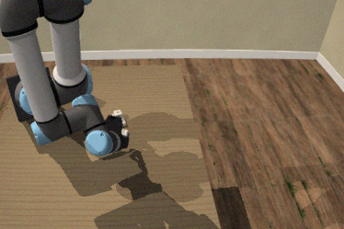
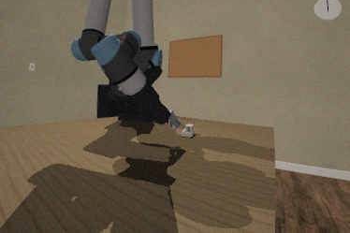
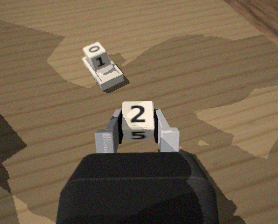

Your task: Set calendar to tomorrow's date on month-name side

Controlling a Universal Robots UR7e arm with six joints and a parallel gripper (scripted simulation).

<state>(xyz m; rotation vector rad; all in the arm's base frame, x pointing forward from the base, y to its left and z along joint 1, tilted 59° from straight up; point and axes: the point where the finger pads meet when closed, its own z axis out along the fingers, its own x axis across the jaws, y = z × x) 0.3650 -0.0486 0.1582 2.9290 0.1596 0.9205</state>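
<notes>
The gripper (image 3: pixel 138 131) clamps a small, rigid, probably light number cube (image 3: pixel 138 120) by its side faces, 2 on top, above the table. The tray (image 3: pixel 106 77), holding the other cube (image 3: pixel 96 56), sits farther left.

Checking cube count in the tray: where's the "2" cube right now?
Wrist view: the "2" cube sits clamped in the gripper, above the table, short of the tray holding the other cube.

Grey arm with blue joint caps (image 1: pixel 41 45) folds down from its dark base plate (image 1: pixel 14 115) at the counter's (image 1: pixel 152 91) left edge. Wrist hangs low, left of the counter's middle. Small white cube (image 1: pixel 118 113) shows at the fingers; its faces are unreadable. Broad shadows run toward the near edge.
</notes>
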